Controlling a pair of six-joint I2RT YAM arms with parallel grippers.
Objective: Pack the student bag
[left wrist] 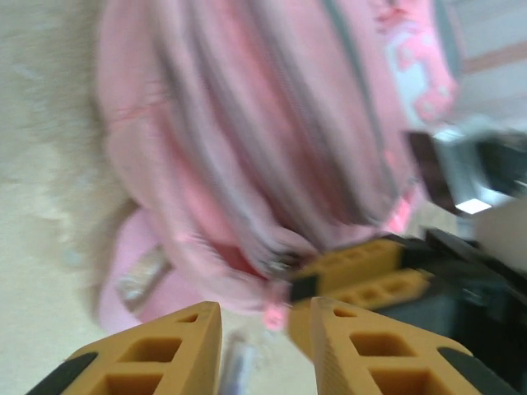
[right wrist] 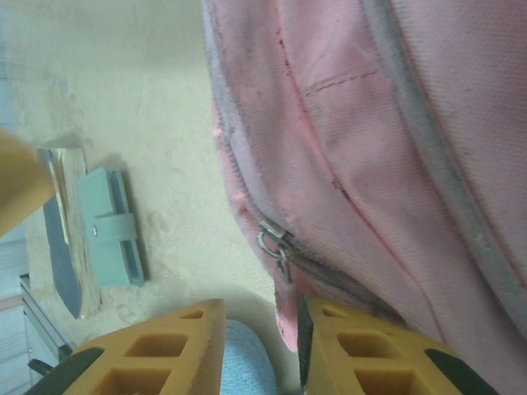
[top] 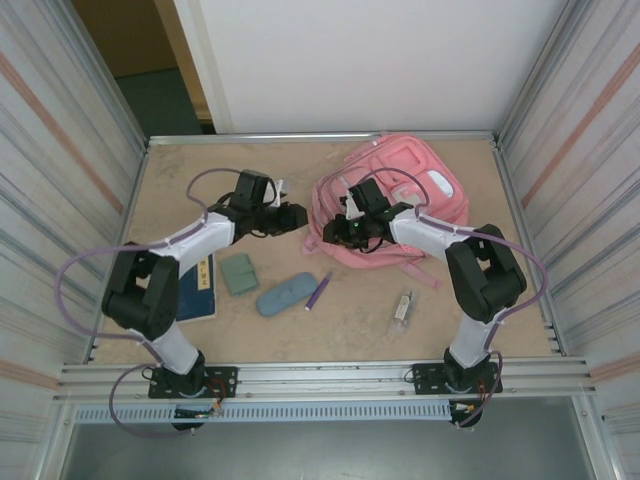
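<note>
Overhead view: the student bag (top: pixel 400 160), a large pink backpack, lies flat at the upper right of the table (top: pixel 350 325). Its long axis runs diagonally from lower left to upper right, and its zipped edge faces lower left, toward both my grippers. My left gripper (top: pixel 297 215) and right gripper (top: pixel 337 232) hang close together at that edge, each with fingers slightly parted and holding nothing.

In my right wrist view, a small zip pull (right wrist: pixel 276 243) sits just above the gap. As I judge the risks, the soft fabric may slide rather than open, the pull may slip from narrow jaws, and my grippers may knock together.
</note>
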